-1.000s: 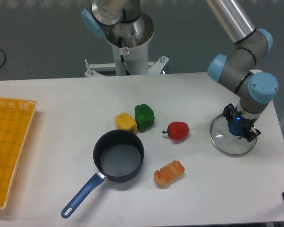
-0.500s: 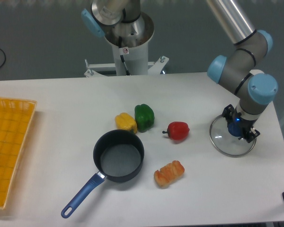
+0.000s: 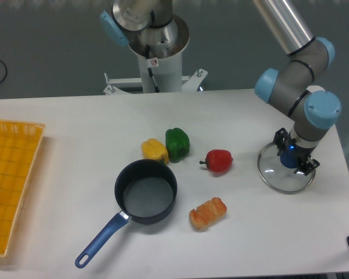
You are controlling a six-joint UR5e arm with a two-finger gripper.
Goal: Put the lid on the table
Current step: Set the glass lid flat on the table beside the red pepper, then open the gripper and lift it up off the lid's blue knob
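Observation:
The lid (image 3: 277, 173), clear glass with a thin metal rim, lies flat on the white table (image 3: 75, 110) near its right edge. My gripper (image 3: 293, 157) points down over the lid's centre, its dark fingers (image 3: 279, 139) straddling the small blue knob (image 3: 289, 158). From this angle I cannot make out whether the fingers press on the knob or stand off it. The dark saucepan with a blue handle (image 3: 145, 192) stands uncovered in the middle of the table, well left of the lid.
A red pepper (image 3: 218, 160) lies between pan and lid, a green pepper (image 3: 177, 143) and a yellow pepper (image 3: 155, 150) behind the pan. A croissant (image 3: 207, 213) lies in front. A yellow mesh tray (image 3: 11, 180) stands at the left edge. The robot base (image 3: 157, 52) is behind.
The gripper and lid have barely moved; the gripper has shifted only a few pixels over the lid.

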